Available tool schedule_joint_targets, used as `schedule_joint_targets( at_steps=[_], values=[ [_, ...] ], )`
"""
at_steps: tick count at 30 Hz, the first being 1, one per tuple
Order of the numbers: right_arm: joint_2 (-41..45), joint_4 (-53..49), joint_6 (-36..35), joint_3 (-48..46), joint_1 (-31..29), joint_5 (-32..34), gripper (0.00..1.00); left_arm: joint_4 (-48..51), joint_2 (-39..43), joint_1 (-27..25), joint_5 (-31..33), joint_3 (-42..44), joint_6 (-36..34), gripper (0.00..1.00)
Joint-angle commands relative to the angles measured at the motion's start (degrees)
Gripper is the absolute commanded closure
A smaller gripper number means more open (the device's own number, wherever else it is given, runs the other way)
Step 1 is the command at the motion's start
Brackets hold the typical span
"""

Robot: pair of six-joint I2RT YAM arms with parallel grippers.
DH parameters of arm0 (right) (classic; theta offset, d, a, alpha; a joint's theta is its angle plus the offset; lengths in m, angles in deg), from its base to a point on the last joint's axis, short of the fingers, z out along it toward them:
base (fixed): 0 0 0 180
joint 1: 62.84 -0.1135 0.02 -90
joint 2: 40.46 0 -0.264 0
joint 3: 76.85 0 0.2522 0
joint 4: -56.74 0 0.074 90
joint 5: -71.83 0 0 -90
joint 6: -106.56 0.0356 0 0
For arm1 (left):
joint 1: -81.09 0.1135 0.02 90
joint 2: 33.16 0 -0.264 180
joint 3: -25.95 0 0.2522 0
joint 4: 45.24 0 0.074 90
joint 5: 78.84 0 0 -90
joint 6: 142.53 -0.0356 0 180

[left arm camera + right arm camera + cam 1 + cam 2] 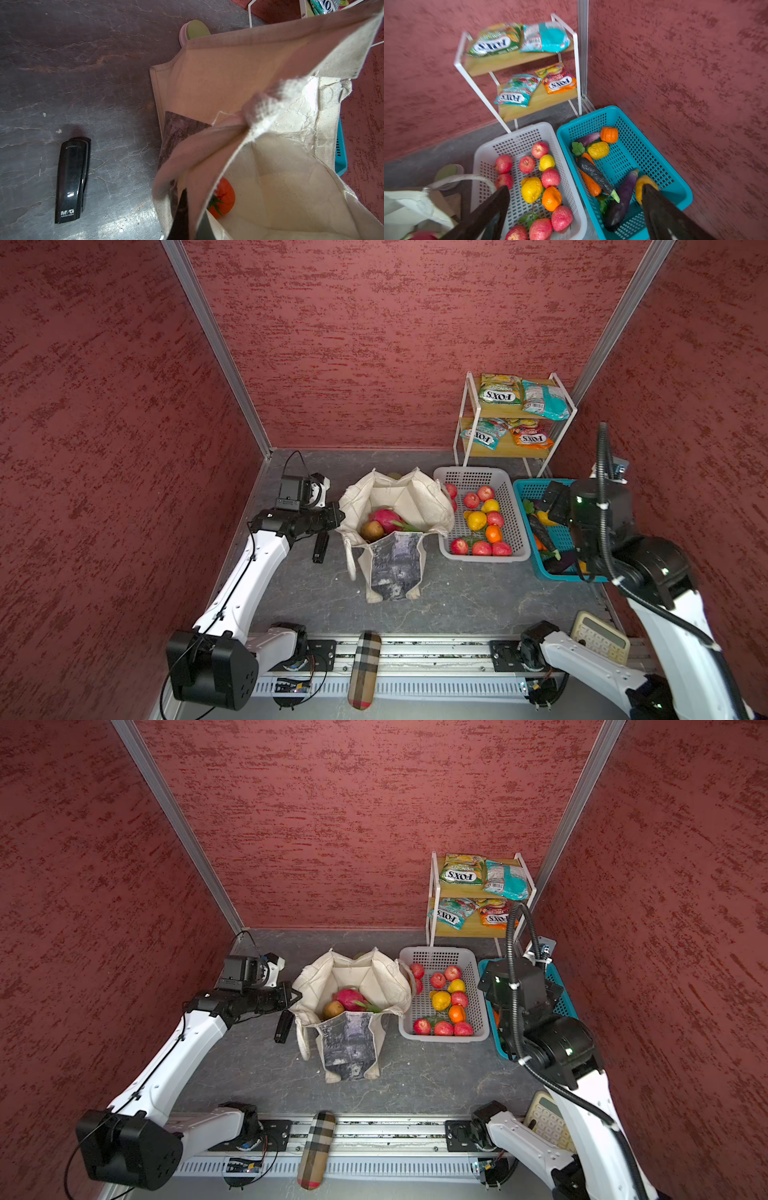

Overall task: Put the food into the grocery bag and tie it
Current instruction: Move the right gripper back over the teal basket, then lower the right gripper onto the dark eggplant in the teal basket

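L claw point(340, 517), clamped on bag point(395, 568) rim, shd hold mouth wide while R claw point(575, 187), apart & empty over blue basket point(675, 187), drops across eggplant point(623, 199) at mid-body.

grocery bag point(392, 568): cream, grey-black print | dragon fruit point(385, 517): pink, green tips | oval fruit point(371, 530): brown | fruits point(476, 521) in white basket point(484, 558): red, yellow, orange | blue basket point(534, 490): teal | wall point(374, 344): mottled red | near pouch point(365, 670): tan plaid, probably black-and-red stripes

Lab mock-shop: snack pkts point(500, 389) on rack point(511, 451), fruit basket point(469, 481).
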Motion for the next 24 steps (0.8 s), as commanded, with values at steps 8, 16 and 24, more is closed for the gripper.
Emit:
schedule_joint_targets(
  at_steps=[8, 16, 24],
  values=[
    [-11.8, 4.5, -8.6, -8.8, 21.7, -18.6, 0.01, -1.0, 1.8, -0.3, -1.4, 0.1, -0.4, 1.00],
    [-16.4, 22.1, -31.7, -19.5, 29.9, -15.9, 0.02, -1.1, 2.2, 0.2, -2.3, 0.0, -0.3, 1.00],
    [-15.6, 39.9, -55.4, -26.9, 38.3, -36.4, 0.02, -1.8, 3.4, 2.2, -4.1, 0.3, 0.2, 1.00]
  ],
)
